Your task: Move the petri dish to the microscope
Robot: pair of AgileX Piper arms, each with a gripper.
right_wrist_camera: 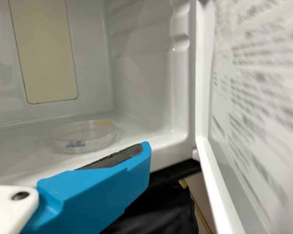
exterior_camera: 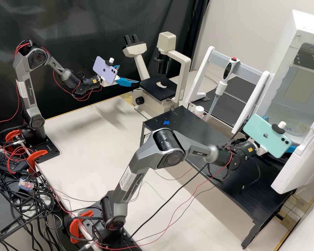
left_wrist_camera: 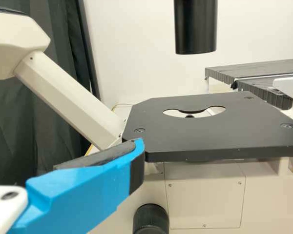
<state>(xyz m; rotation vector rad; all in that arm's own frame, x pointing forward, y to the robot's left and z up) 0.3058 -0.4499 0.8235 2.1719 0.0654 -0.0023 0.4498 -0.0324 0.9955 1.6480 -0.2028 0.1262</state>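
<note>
Right pincer near blue-marked petri dish

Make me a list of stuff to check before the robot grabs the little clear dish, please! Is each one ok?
1. Door of the white box open: ok.
2. Dish lying flat inside, by the right arm's fingers: ok.
3. Those fingers open, ready to grab: ok, they're apart and hold nothing.
4. Dish gripped: not ok, no finger is around it.
5. Lid on the dish: cannot tell.
6. Left gripper not touching the microscope's black stage: cannot tell, it's very close.
</note>
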